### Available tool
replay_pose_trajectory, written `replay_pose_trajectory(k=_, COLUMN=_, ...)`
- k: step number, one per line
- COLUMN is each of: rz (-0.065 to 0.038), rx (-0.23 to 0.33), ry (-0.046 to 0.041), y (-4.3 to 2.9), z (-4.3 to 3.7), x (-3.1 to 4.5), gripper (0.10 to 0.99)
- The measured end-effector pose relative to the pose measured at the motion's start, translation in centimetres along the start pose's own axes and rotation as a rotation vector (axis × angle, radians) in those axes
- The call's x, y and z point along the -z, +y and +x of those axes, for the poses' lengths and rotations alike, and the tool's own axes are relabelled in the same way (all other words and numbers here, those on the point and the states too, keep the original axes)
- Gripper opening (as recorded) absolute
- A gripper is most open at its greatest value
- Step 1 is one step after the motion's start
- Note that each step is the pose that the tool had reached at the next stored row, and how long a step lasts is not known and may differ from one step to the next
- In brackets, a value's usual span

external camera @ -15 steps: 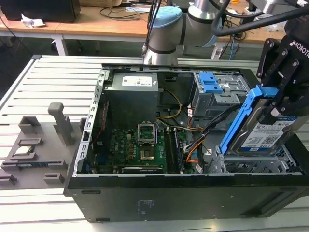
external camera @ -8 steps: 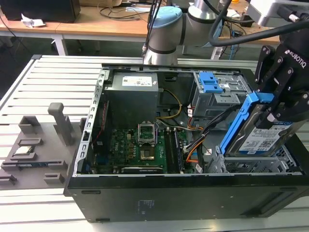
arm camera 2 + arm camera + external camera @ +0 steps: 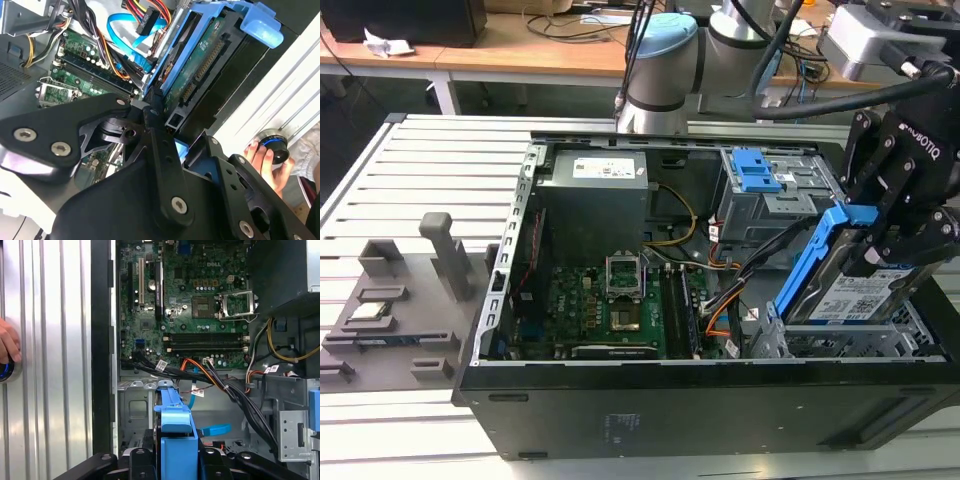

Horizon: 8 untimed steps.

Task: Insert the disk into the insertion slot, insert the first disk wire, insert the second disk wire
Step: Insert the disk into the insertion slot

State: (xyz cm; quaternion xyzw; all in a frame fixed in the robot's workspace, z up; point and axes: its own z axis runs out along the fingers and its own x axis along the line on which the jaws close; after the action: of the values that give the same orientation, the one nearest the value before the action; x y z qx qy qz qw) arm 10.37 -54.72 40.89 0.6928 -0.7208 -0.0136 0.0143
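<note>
Fixtures of grey moulded plastic (image 3: 395, 300) are sitting at the exterior view's left, beside the open black computer case (image 3: 650, 420) I am working in. Moving rightwards, I am passing the green motherboard (image 3: 610, 300) and reaching the boxy silver perforated drive cage (image 3: 840, 345). The flat silver-grey hard drive in its bright blue plastic frame (image 3: 855, 290) is leaning tilted, with its lower edge at the cage's open top. My black gripper (image 3: 892, 240) is clamping its upper end. In the second wrist view, the orange, red and black wire bundle (image 3: 147, 15) and the slim light blue flat cable (image 3: 114, 22) are hanging just beside the blue frame.
</note>
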Motion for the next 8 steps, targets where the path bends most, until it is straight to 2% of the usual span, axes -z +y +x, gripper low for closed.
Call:
replay_pose_trajectory(k=3, rz=0.0, rx=0.0, ry=0.0, y=-0.03, z=0.0, x=-0.92, gripper=0.365)
replay_pose_trajectory(k=8, rz=0.0, rx=0.0, ry=0.0, y=-0.06, z=0.0, x=-1.44, gripper=0.365)
